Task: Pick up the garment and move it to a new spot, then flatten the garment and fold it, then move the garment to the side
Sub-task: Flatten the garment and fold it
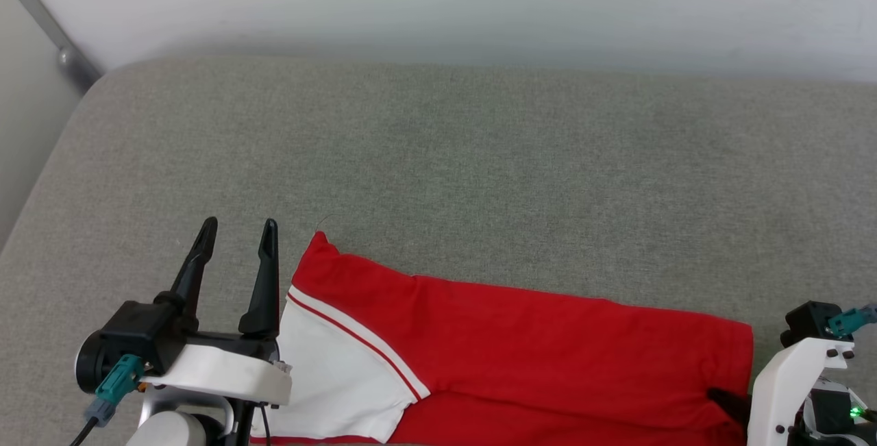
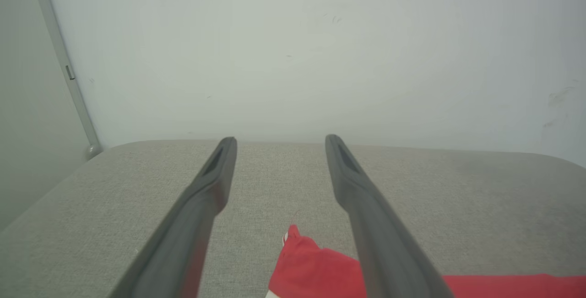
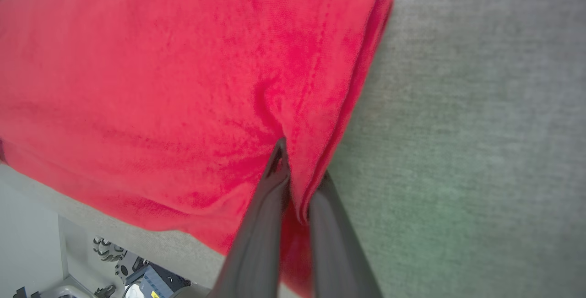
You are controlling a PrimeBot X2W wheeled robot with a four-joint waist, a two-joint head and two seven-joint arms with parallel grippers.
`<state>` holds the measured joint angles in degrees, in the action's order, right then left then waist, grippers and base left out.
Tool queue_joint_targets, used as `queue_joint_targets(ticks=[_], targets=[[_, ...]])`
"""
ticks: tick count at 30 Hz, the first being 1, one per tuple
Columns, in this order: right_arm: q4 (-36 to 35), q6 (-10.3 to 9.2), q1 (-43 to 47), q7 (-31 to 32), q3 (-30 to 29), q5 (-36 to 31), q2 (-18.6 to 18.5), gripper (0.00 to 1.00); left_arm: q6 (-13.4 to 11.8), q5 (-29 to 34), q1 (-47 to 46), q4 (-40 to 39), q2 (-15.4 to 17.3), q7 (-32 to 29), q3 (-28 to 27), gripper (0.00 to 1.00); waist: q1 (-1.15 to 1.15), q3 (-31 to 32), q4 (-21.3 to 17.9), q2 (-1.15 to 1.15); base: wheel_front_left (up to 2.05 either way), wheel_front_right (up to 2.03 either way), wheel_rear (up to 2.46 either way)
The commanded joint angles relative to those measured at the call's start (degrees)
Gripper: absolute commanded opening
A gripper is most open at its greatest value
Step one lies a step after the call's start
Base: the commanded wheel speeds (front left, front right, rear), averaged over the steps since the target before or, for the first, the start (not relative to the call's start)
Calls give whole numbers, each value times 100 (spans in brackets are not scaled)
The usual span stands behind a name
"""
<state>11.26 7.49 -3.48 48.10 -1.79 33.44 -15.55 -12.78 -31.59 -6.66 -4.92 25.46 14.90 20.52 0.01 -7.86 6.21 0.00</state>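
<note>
At bottom right, the right gripper [image 3: 300,163] pinches the edge of the red garment [image 3: 183,83]. At lower left, the left gripper [image 1: 238,233] hovers spread, empty.

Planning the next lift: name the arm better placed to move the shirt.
Right. The right gripper is shut on the shirt at its edge; the left gripper stands open beside it, holding nothing.
</note>
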Motion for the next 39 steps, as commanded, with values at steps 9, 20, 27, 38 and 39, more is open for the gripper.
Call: queue_joint_targets(ticks=[9,20,27,38,39], targets=[[-82,-2,-53,-34,180,59,-411,0,-154,-75,363,69,96,1,-156,100,-1,471,-256,0,0,0,0],[-16,-2,90,-66,-1195,-213,-650,0,-262,-73,560,-41,145,-76,-112,100,-1,624,-545,0,0,0,0],[-404,-1,-70,707,-1687,-10,-4,0,-275,-92,570,-28,134,-78,-80,100,-1,597,-636,0,0,0,0],[-745,-1,-244,1749,-1352,1772,1234,0,-205,-134,393,38,129,-138,-13,100,-1,521,-523,0,0,0,0],[-681,-1,-289,1714,-1251,1964,1255,0,-197,-130,371,44,131,-140,-1,100,-1,510,-495,0,0,0,0]])
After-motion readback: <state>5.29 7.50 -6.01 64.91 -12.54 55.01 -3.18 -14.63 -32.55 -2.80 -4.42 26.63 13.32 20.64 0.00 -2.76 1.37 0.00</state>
